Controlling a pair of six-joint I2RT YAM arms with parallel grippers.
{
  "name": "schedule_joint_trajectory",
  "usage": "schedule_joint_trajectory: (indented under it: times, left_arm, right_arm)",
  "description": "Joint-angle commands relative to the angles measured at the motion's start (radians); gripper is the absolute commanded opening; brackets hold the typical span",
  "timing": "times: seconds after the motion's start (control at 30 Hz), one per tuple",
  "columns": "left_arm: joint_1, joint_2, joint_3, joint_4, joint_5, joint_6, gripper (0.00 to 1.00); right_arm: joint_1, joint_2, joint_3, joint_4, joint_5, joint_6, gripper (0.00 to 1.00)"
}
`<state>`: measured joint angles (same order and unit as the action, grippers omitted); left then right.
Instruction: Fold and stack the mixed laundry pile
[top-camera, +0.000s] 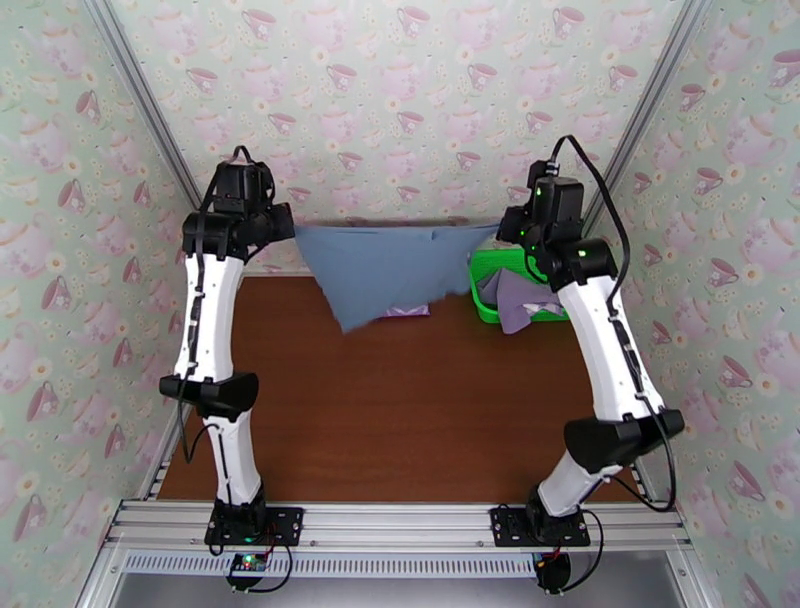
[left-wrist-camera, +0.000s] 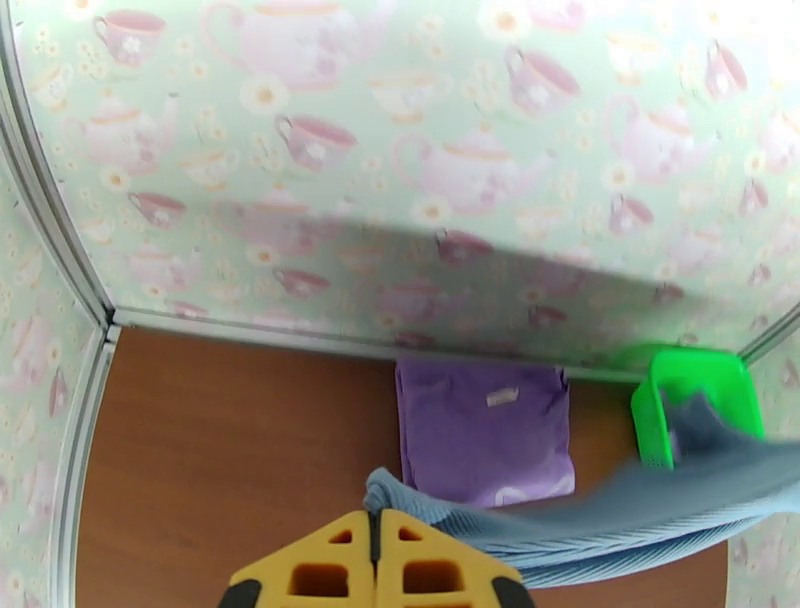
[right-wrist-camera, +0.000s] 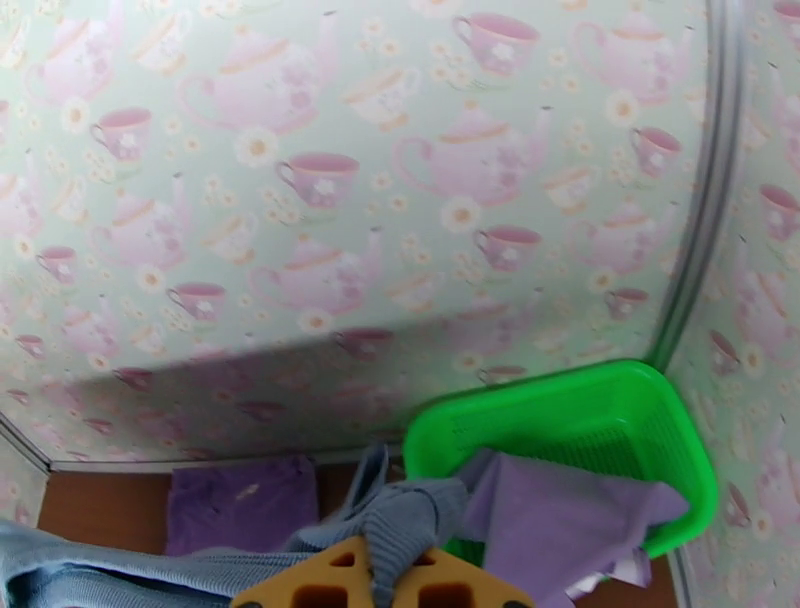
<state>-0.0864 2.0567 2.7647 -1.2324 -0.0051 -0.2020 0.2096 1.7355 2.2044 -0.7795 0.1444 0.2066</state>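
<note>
The dusty blue-grey garment (top-camera: 385, 268) hangs spread in the air between my two grippers, above the back of the table. My left gripper (top-camera: 288, 230) is shut on its left corner, and the yellow fingers (left-wrist-camera: 330, 560) pinch the cloth (left-wrist-camera: 600, 515). My right gripper (top-camera: 503, 232) is shut on the right corner, where fabric (right-wrist-camera: 405, 520) bunches over the fingers (right-wrist-camera: 320, 585). The bright purple shirt (left-wrist-camera: 485, 435) lies folded flat by the back wall, its white mark (left-wrist-camera: 500, 398) up, partly hidden under the hanging cloth (top-camera: 406, 312). The pale lavender-grey garment (top-camera: 525, 300) drapes out of the basket (right-wrist-camera: 570, 525).
The green mesh basket (top-camera: 488, 272) sits at the back right corner against the wall (right-wrist-camera: 560, 415). Teapot-patterned walls close in the back and both sides. Brown tabletop (top-camera: 400, 410) stretches open from the middle to the near rail.
</note>
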Motion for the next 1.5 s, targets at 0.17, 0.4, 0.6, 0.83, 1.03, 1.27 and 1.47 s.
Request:
schedule_joint_trajectory:
  times: [0.17,0.4,0.6,0.83,1.03,1.27,1.47]
  left_arm:
    - [0.014,-0.535,-0.840,0.450,0.041,-0.029,0.00]
    - [-0.021,-0.974,-1.770,0.755,0.001,-0.215,0.00]
    - [-0.036,-1.246,-2.213,0.735,-0.066,-0.438,0.00]
    - [-0.038,-1.520,-2.389,0.548,-0.176,-0.593,0.00]
    - [-0.036,-1.606,-2.433,0.471,-0.195,-0.631,0.00]
    - [-0.038,-1.607,-2.474,0.483,-0.132,-0.663,0.00]
    - [-0.038,-1.601,-2.484,0.487,-0.119,-0.656,0.00]
  right_arm:
    - [-0.009,-0.203,-0.406,0.159,-0.112,0.051,0.00]
    - [0.009,-0.378,-1.094,0.417,-0.317,0.189,0.00]
    - [0.118,-0.510,-1.483,0.509,-0.348,0.289,0.00]
    - [0.141,-0.733,-1.690,0.427,-0.324,0.379,0.00]
    - [0.141,-0.819,-1.738,0.329,-0.332,0.415,0.00]
    - [0.142,-0.820,-1.795,0.309,-0.362,0.466,0.00]
    - [0.143,-0.806,-1.800,0.274,-0.453,0.446,0.49]
